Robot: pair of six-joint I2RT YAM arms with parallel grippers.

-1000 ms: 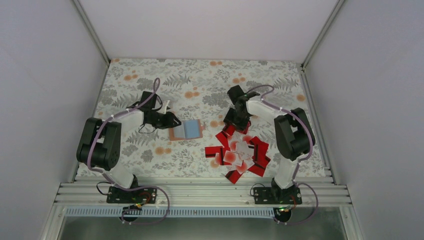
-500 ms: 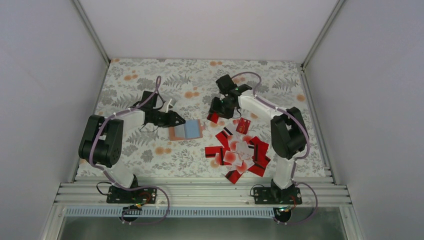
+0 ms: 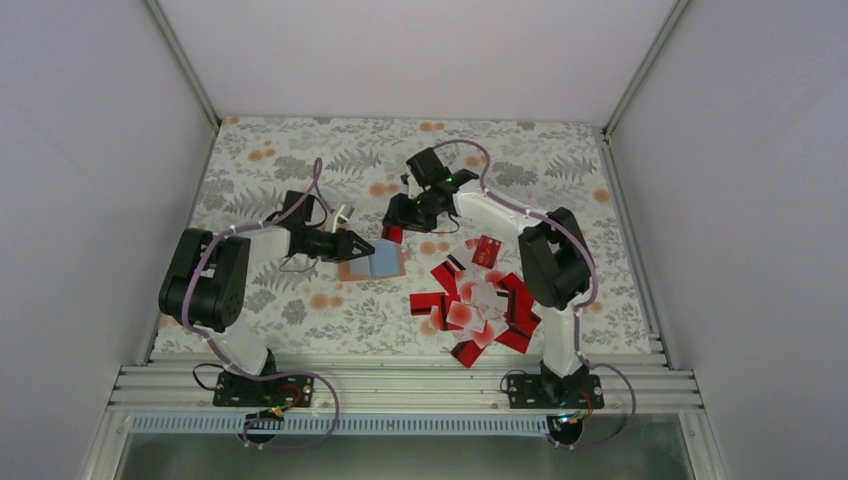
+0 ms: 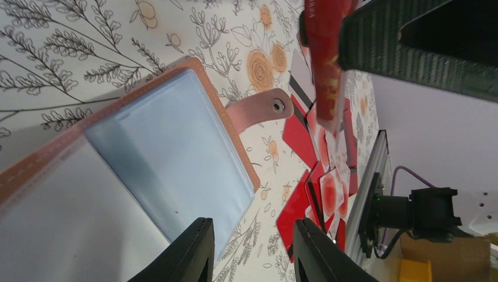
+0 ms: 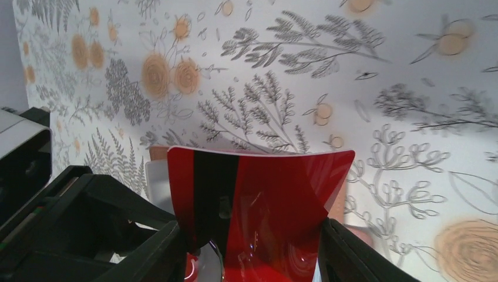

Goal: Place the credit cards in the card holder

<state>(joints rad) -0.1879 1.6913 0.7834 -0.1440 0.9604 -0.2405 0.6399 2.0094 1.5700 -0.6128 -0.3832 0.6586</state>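
Observation:
The card holder (image 3: 375, 260) lies open on the flowered cloth, its pale blue-grey sleeve (image 4: 170, 153) facing up and its snap strap (image 4: 261, 108) pointing toward the pile. My left gripper (image 4: 252, 223) is open over the holder's middle, one finger over the sleeve's corner, nothing clamped. My right gripper (image 3: 393, 226) hangs just above the holder's far right corner, shut on a red credit card (image 5: 258, 200) with a black stripe, bowed between the fingers. The same card (image 4: 326, 64) shows upright in the left wrist view. The other credit cards (image 3: 480, 305) lie heaped to the right.
One red card (image 3: 487, 250) lies apart, just above the heap. The left arm's gripper body (image 5: 59, 229) fills the lower left of the right wrist view, close to the held card. White walls (image 3: 90, 150) and a metal rail (image 3: 400, 385) frame the table.
My right arm has swung left from the heap to the holder, carrying the red card. A single red card now lies apart above the heap. My left gripper edged right and widened slightly.

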